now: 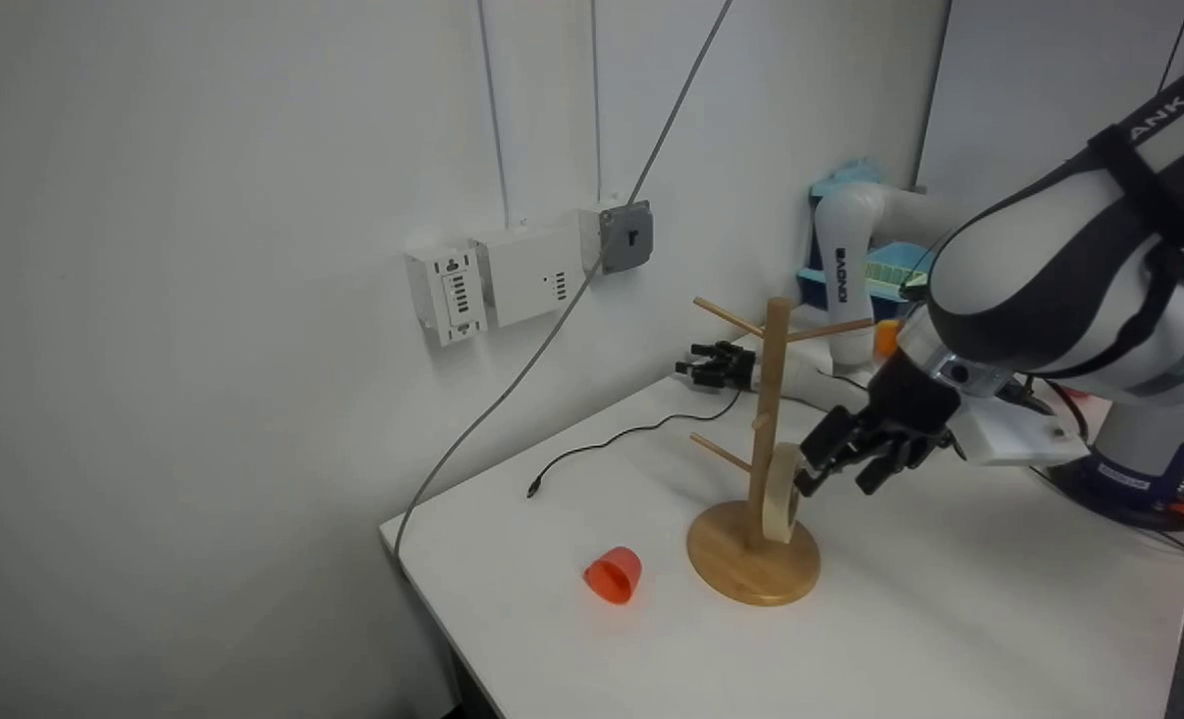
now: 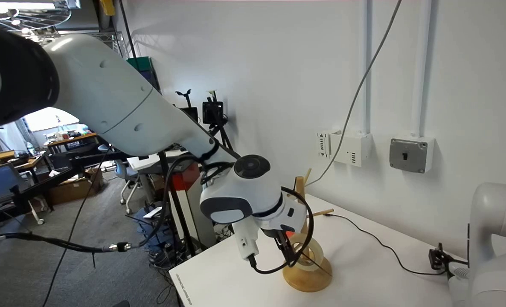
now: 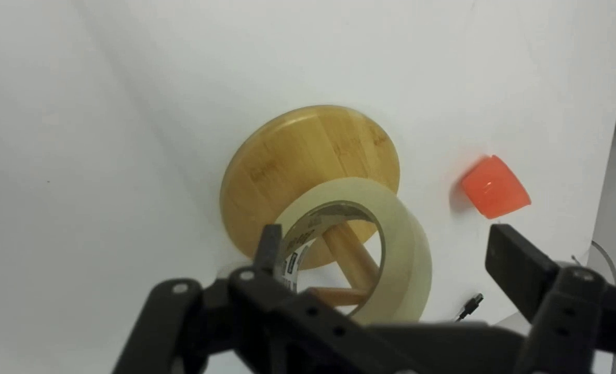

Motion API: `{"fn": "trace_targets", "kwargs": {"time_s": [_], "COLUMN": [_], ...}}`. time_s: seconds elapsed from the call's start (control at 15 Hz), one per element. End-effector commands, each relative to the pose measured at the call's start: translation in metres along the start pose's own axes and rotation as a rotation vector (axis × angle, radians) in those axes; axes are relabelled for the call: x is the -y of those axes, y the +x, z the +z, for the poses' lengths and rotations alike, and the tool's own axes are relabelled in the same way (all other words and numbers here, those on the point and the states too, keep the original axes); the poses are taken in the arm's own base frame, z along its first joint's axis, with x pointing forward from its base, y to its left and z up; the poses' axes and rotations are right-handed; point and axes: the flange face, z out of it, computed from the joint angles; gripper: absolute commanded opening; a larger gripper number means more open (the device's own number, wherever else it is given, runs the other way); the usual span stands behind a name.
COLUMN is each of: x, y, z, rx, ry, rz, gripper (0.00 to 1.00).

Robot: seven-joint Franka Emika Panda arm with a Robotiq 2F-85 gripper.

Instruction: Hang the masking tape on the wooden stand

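beige masking tape hangs on wooden stand; gripper spread wide, holding nothing

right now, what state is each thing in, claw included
claw: open, gripping nothing
stand: upright
tape: probably hung on the stand, a peg visible through its hole
cup: on its side
plug: unconnected
wall switch: on or off can't be told
Kinova arm: bent

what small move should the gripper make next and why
Probably ease the gripper slowly back from the wooden stand: in the wrist view its jaws stand wide apart, and the masking tape seems to hang on a peg that shows in its hole, so the placing looks done.
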Motion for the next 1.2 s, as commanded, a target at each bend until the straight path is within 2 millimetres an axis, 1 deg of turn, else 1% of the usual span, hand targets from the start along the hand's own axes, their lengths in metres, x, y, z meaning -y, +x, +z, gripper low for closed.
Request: {"fn": "trace_targets", "kwargs": {"time_s": [0.0, 0.27, 0.47, 0.67, 0.87, 1.13], "x": [-0.015, -0.038, -0.046, -0.044, -0.036, -0.028], "y": [-0.005, -0.009, -0.011, -0.012, -0.012, -0.005], "z": [-0.01, -0.026, -0.042, -0.058, -0.076, -0.103], "rx": [0.009, 0.029, 0.033, 0.038, 0.031, -0.031], "ry": [-0.045, -0.1, -0.116, -0.1, -0.076, -0.048], "rz": [-0.014, -0.024, -0.042, -0.054, -0.061, -0.06], "gripper": [1.0, 1.0, 1.0, 1.0, 1.0, 1.0]}}
